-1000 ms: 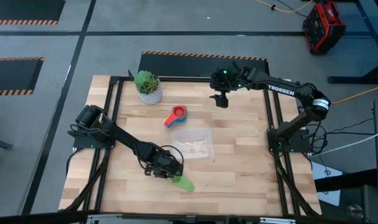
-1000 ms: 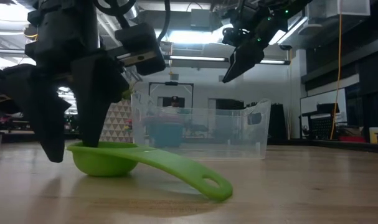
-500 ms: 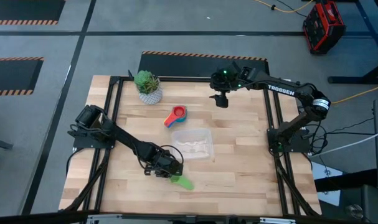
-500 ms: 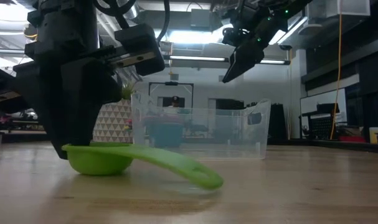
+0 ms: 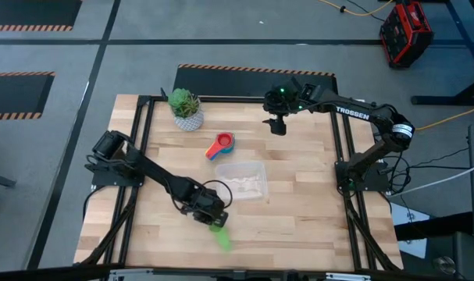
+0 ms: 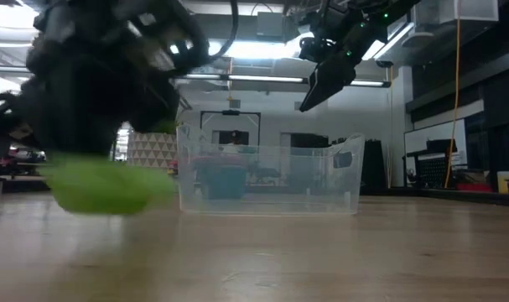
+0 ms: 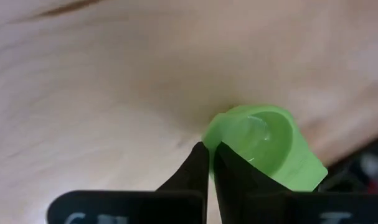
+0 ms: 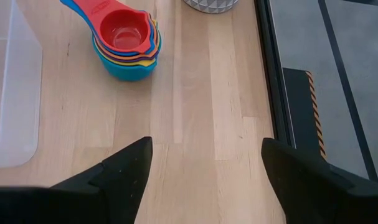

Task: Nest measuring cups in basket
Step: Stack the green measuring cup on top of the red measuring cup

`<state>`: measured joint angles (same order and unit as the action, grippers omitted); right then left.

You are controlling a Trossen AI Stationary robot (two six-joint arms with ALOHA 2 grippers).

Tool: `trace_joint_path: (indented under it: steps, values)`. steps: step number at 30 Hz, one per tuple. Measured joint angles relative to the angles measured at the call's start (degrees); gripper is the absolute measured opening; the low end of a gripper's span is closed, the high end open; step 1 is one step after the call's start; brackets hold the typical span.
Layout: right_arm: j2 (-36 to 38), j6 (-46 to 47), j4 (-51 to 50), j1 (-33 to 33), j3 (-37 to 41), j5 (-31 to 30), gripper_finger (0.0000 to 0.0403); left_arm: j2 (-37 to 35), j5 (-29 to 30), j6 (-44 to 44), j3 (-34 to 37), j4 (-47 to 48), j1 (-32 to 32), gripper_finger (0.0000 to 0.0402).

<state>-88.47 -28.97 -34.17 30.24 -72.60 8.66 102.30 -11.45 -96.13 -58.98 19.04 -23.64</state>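
- Pinching only the thin rim of the green cup [image 7: 263,146], the left gripper [image 7: 208,163] has its fingers closed tight on the plastic wall; so narrow a hold could let the cup swing or slip out on the way across.
- Judging from the low view, the green cup [image 6: 99,186] sits at or barely above the table [image 5: 299,218], so dragging it sideways could scrape it along the wood and twist it in the grip.
- Carrying it over means clearing the wall of the clear basket [image 5: 240,180]; too low a path could clip the rim and shove the light container aside.
- Nesting looks like a further risk: the other cups [image 5: 220,146] sit stacked outside the basket, between it and the potted plant [image 5: 186,108], so none is in the basket yet.
- The right gripper [image 5: 277,123] hangs with its fingers spread wide over the far side of the table, well apart from the stack, holding nothing.
- The green cup is a small, glossy, bright green scoop with a flat handle; from above it [image 5: 219,236] lies near the front of the table, in front of the basket and apart from it.
- The stack [image 8: 127,38] shows red on top, then orange, yellow and blue below, handles fanned the same way.
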Motion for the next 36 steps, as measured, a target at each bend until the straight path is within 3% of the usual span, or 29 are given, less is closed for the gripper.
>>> trace_joint_path:
  steps: [8,13,17,23,30,36]
  values:
    - [0.0,0.0,-0.2,0.0,-0.1,0.0,0.0305,-8.0,-1.7,22.9,0.0,2.1,0.9,0.0002]
    - [0.0,0.0,-0.5,0.0,-0.1,0.0,0.0305,-15.4,-1.2,35.0,0.0,5.4,5.0,0.0002]
    - [0.0,0.0,-0.7,0.0,-0.1,0.0,0.0305,-20.6,0.4,45.8,0.0,9.8,11.2,0.0002]
    - [0.0,0.0,-0.5,0.0,-0.1,0.0,0.0305,-25.3,1.2,69.1,0.0,11.8,24.1,0.0002]
    - [0.0,0.0,-0.4,0.0,-0.1,0.0,0.0305,-25.5,0.6,95.3,0.0,11.2,38.9,0.0002]
    - [0.0,0.0,-0.4,0.0,-0.1,0.0,0.0305,-25.3,0.5,112.8,0.0,8.0,46.7,0.0002]
